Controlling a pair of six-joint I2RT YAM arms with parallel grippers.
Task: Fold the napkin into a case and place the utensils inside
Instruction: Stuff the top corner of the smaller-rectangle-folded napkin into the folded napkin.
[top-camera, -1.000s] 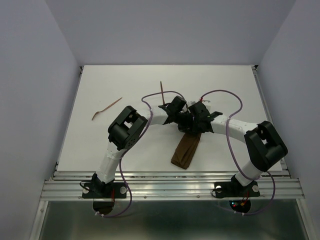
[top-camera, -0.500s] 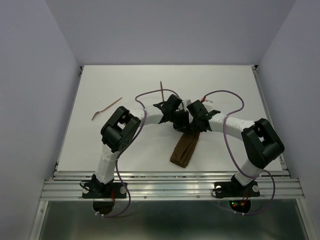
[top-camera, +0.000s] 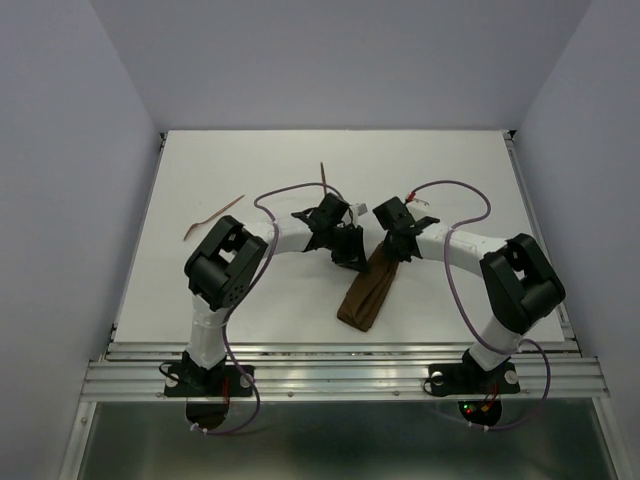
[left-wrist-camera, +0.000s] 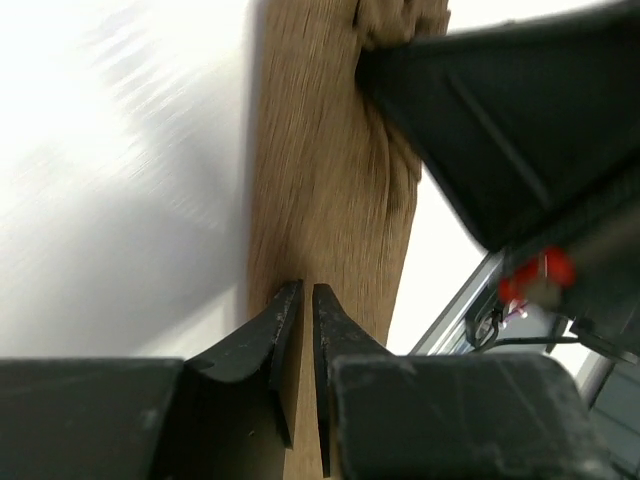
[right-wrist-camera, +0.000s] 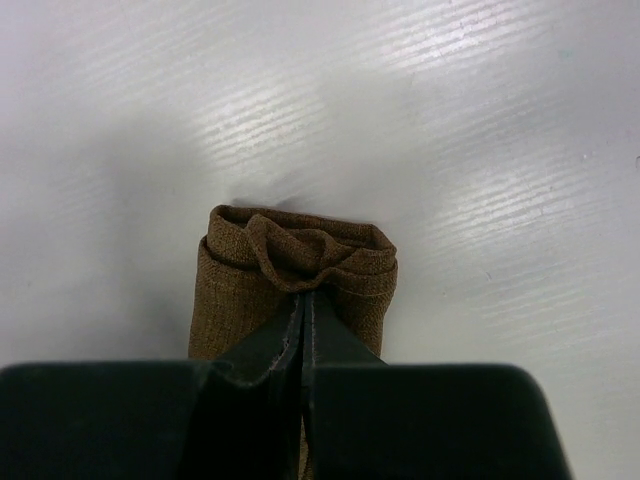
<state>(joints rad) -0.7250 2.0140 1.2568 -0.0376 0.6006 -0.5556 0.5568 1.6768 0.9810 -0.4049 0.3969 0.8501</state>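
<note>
The left arm (top-camera: 215, 275) and right arm (top-camera: 505, 280) rise from their bases at the near edge of the counter (top-camera: 470, 170) and bend inward toward its middle. Between them lies the case (top-camera: 366, 297), a narrow dark brown pouch. It is set slantwise just right of the middle, its near end toward the near edge and its far end angled to the right.

The right jaws are clenched on that far end. In the right wrist view they pinch a bunched fold at the rolled mouth of the case (right-wrist-camera: 300, 255), and the cloth around it is puckered. The left jaws hang just beside them, on the left of the case's far part. In the left wrist view they stand parted by a thin slit over the cloth, with nothing between them.

The utensils are both outside the case. One utensil (top-camera: 212, 217), a thin curved reddish stick, lies near the left edge, well apart from the case. The other utensil (top-camera: 324, 177) lies beyond the left arm's wrist, pointing at the far edge, its near tip hidden behind the wrist.
</note>
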